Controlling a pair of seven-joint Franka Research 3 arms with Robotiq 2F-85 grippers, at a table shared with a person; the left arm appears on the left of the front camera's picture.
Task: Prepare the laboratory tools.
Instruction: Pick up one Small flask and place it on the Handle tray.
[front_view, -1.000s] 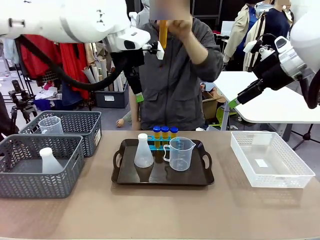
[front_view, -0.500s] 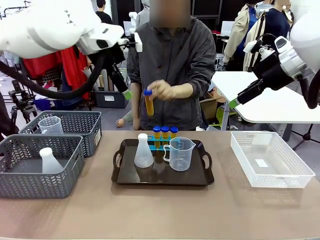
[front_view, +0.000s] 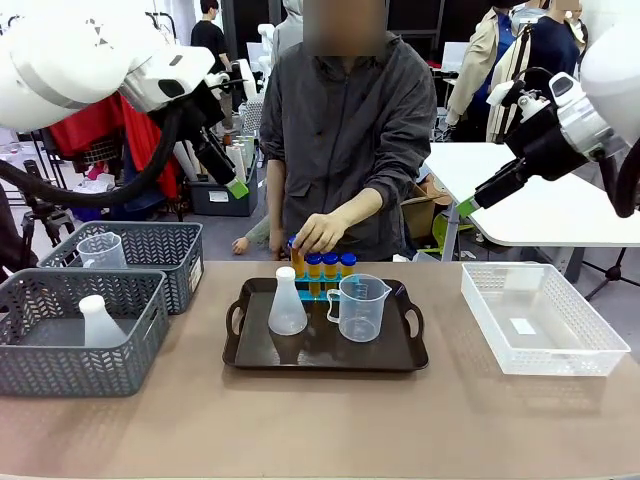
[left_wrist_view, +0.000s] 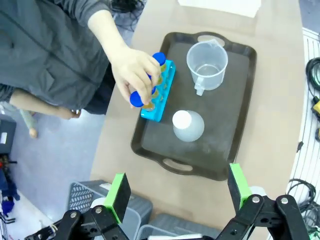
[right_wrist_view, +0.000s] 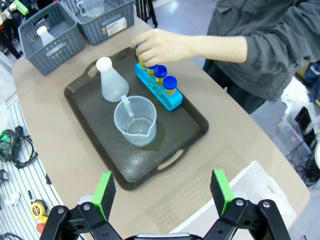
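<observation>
A dark brown handled tray (front_view: 325, 355) sits on the tan table (front_view: 320, 430), well below both raised tools. On it stand a clear handled measuring beaker (front_view: 360, 308) and a translucent white conical flask (front_view: 287, 303), both upright. Behind them, a blue tube rack (left_wrist_view: 159, 91) holds small yellow blue-capped tubes (right_wrist_view: 164, 80), long axes vertical, caps up. The person's hand (front_view: 320, 232) is seating the last tube, so the set looks nearly complete. The left tool (left_wrist_view: 177, 187) and right tool (right_wrist_view: 162, 192) hang with jaws spread, holding nothing.
</observation>
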